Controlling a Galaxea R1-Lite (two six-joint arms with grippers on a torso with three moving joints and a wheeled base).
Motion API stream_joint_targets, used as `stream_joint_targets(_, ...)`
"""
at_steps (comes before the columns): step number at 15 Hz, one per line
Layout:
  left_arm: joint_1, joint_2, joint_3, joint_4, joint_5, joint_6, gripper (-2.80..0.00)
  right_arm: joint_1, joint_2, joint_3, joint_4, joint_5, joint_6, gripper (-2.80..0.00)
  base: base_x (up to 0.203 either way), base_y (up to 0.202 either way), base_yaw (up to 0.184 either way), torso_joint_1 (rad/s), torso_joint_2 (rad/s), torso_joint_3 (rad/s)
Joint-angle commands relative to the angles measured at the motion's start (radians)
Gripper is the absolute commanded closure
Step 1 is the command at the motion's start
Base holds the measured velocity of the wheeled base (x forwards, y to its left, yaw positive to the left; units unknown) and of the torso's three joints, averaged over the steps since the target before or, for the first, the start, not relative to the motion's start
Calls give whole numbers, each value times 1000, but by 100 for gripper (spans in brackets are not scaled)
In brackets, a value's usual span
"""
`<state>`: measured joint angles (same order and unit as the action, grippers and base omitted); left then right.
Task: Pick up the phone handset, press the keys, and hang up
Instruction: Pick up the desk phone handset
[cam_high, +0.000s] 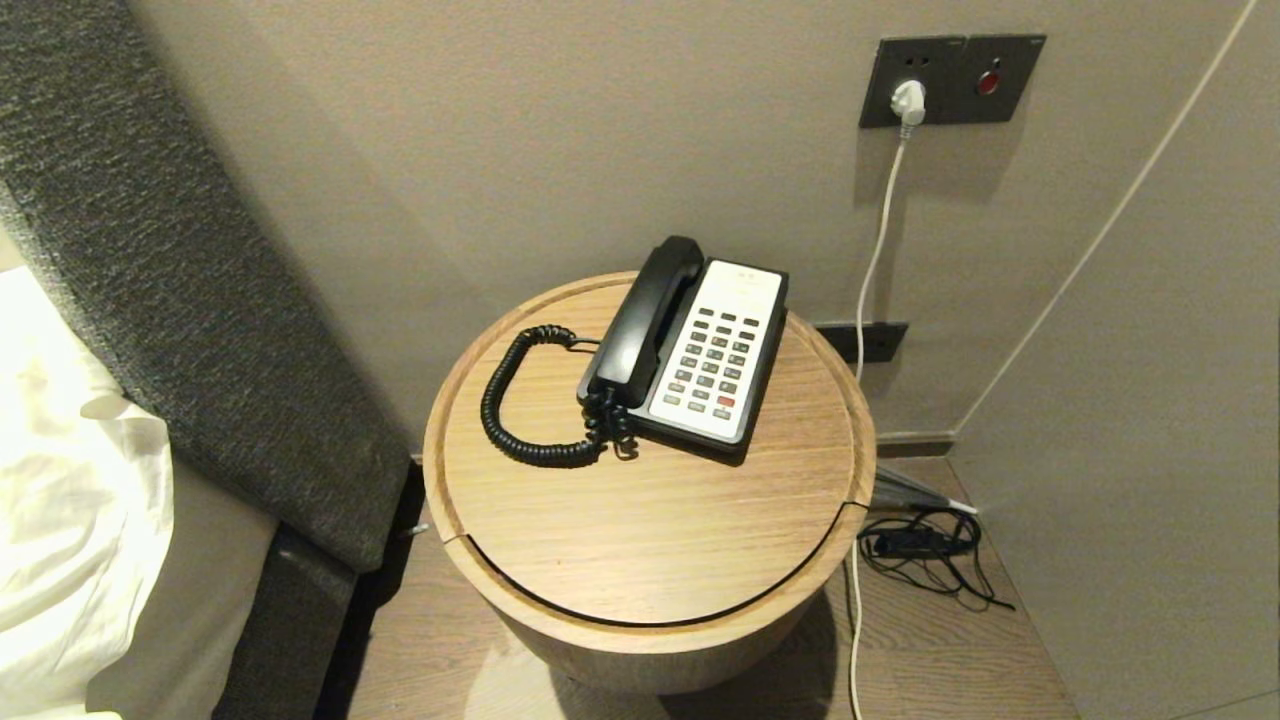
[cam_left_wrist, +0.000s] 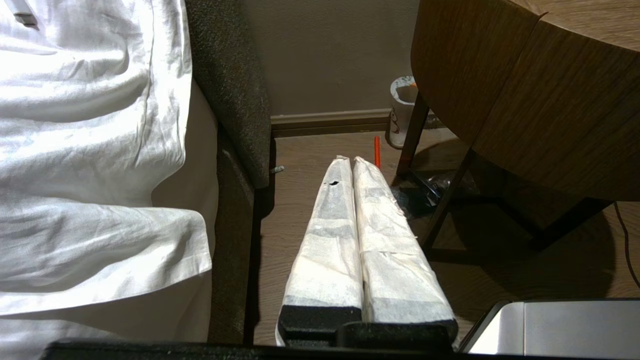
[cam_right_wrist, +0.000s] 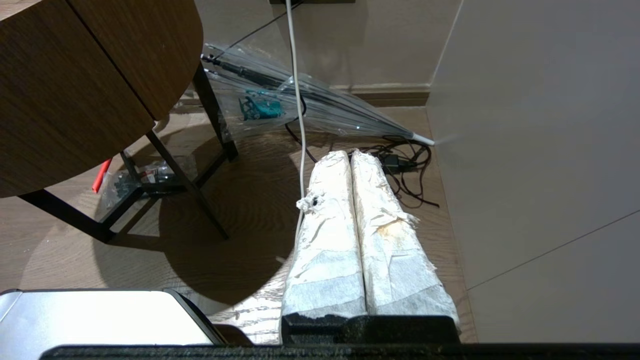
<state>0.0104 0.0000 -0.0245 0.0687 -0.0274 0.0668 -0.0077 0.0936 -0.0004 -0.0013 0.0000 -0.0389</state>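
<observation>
The glossy black phone handset (cam_high: 645, 318) lies in its cradle on the left side of the black phone base, and its black coiled cord (cam_high: 520, 415) loops over the round wooden table (cam_high: 650, 530). The dark grey keys (cam_high: 715, 362), with one red button (cam_high: 725, 401), sit in the white faceplate. Neither arm shows in the head view. My left gripper (cam_left_wrist: 351, 161) is shut and empty, low beside the bed and below the table. My right gripper (cam_right_wrist: 349, 155) is shut and empty, low above the floor between the table and the wall.
A grey padded headboard (cam_high: 180, 270) and white bedding (cam_high: 70, 500) stand left of the table. A white cable (cam_high: 880, 230) hangs from the wall socket (cam_high: 950, 78). A folded clear umbrella (cam_right_wrist: 300, 105) and black cords (cam_right_wrist: 405, 165) lie on the floor at the right.
</observation>
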Motion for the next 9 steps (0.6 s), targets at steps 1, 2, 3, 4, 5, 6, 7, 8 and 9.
stream_joint_targets(1,0,2,0,0,0,1,0,1,1,0,0,0,-1,0,0,0,0,0,0,0)
stream_joint_targets(2,0,2,0,0,0,1,0,0,1,0,0,0,-1,0,0,0,0,0,0,0)
stream_joint_targets(3,0,2,0,0,0,1,0,0,0,0,0,0,-1,0,0,0,0,0,0,0)
stream_joint_targets(4,0,2,0,0,0,1,0,0,1,0,0,0,-1,0,0,0,0,0,0,0)
stream_joint_targets(5,0,2,-2,0,-2,7,0,0,1,0,0,0,-1,0,0,0,0,0,0,0)
stream_joint_targets(6,0,2,-2,0,-2,7,0,0,0,0,0,0,-1,0,0,0,0,0,0,0)
stream_joint_targets(7,0,2,-2,3,-1,4,0,1,1,0,0,0,-1,0,0,0,0,0,0,0)
stream_joint_targets(8,0,2,-3,2,-2,4,0,0,0,0,0,0,-1,0,0,0,0,0,0,0)
stream_joint_targets(9,0,2,-2,2,0,-1,0,0,1,0,0,0,-1,0,0,0,0,0,0,0)
